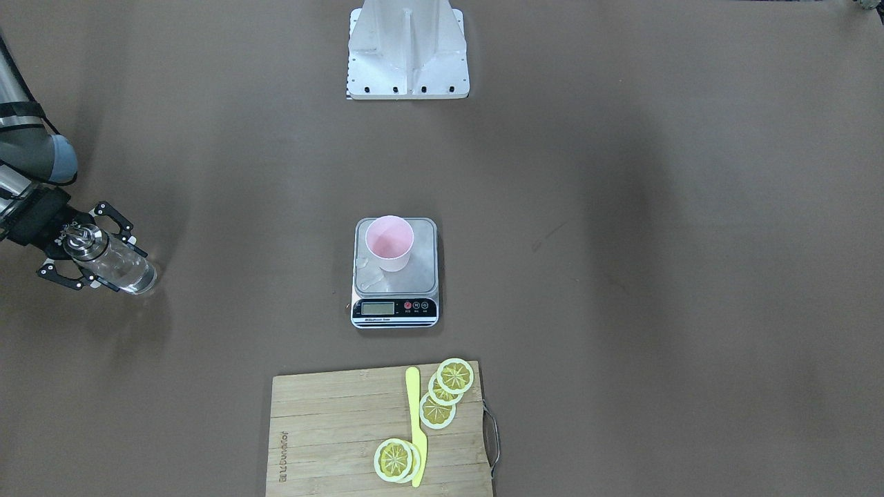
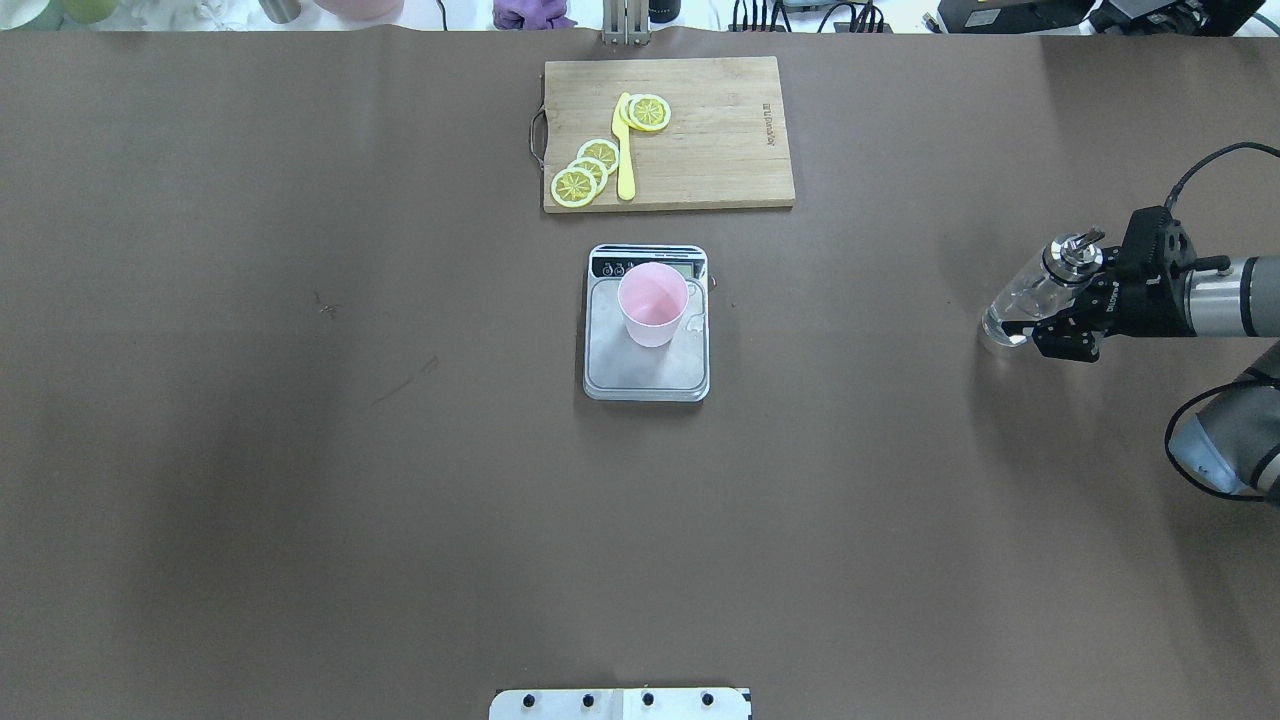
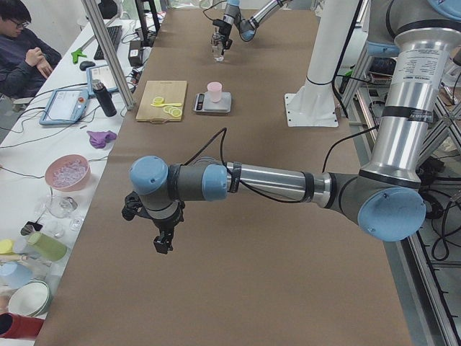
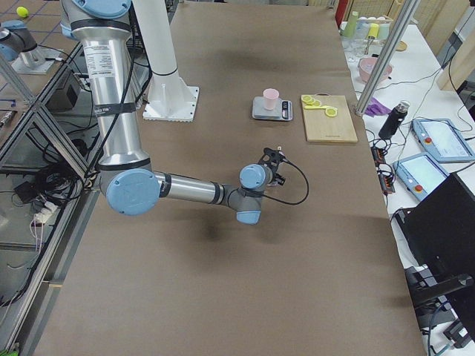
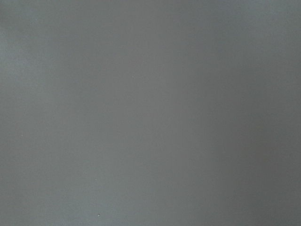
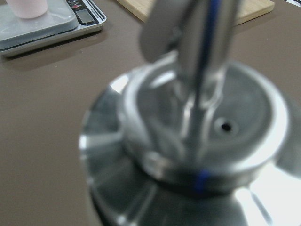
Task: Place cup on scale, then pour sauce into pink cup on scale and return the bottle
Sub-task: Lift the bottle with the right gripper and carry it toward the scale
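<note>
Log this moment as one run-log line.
cup upright on scale | right gripper around bottle, grip unclear | left gripper away from scale, state unclear

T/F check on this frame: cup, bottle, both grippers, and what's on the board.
1. The cup stands on the scale. True.
2. The bottle is tipped over the cup. False: it is far off to the side, between the right gripper's fingers.
3. Lemon slices and a yellow knife lie on the cutting board. True.
4. The left gripper is at the scale. False: it hangs far from it, over bare table.
</note>
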`<state>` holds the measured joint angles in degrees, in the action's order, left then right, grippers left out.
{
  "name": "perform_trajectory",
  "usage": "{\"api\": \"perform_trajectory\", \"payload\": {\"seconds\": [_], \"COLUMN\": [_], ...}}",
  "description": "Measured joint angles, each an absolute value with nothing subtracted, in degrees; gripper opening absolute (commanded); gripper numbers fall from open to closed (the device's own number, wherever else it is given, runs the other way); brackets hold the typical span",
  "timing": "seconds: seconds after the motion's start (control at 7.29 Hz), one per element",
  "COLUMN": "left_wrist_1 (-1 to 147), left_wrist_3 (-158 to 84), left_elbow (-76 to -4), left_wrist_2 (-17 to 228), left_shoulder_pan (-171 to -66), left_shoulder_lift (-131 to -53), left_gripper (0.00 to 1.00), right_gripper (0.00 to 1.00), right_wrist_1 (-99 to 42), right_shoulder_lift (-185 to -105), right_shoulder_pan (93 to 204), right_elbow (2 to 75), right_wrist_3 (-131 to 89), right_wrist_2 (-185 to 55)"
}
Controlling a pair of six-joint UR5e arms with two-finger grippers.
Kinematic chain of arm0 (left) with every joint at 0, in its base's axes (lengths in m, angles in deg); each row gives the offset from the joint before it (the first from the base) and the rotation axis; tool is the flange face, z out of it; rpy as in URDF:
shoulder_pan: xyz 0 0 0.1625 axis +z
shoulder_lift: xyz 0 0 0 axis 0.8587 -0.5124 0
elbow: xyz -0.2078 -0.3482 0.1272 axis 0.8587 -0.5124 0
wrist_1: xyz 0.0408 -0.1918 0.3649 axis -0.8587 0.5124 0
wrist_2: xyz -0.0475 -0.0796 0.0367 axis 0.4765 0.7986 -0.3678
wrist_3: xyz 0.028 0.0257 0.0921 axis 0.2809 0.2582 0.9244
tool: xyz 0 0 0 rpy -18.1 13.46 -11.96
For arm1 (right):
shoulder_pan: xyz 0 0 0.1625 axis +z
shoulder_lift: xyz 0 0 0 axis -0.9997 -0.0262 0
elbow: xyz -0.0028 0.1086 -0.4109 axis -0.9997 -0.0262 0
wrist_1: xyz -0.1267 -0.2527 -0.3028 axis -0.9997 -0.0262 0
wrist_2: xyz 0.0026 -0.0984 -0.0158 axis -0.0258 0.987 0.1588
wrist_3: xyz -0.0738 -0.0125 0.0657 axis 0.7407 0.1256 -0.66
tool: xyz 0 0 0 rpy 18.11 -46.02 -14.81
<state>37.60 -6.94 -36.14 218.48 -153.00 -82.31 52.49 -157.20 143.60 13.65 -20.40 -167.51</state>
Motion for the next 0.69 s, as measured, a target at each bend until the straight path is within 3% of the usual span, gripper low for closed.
{"api": "perform_trajectory", "payload": {"seconds": [0.27, 0.69], "left_wrist_1": [37.81, 39.07], "left_wrist_3": [-9.68, -11.29], "left_elbow": [-37.73, -44.39], "left_wrist_2": [218.48, 218.35], "left_shoulder_pan": [-153.04, -153.04], "left_shoulder_lift": [-81.1, -74.29], "left_gripper": [0.98, 0.98], "right_gripper": [0.0, 0.0], "right_wrist_1": [48.01, 34.54], "right_shoulder_lift": [-156.98, -157.41], "right_shoulder_pan": [145.14, 146.39], "right_elbow": [15.48, 24.97], "right_wrist_3": [-20.34, -20.24], "right_wrist_2": [-168.33, -168.58]}}
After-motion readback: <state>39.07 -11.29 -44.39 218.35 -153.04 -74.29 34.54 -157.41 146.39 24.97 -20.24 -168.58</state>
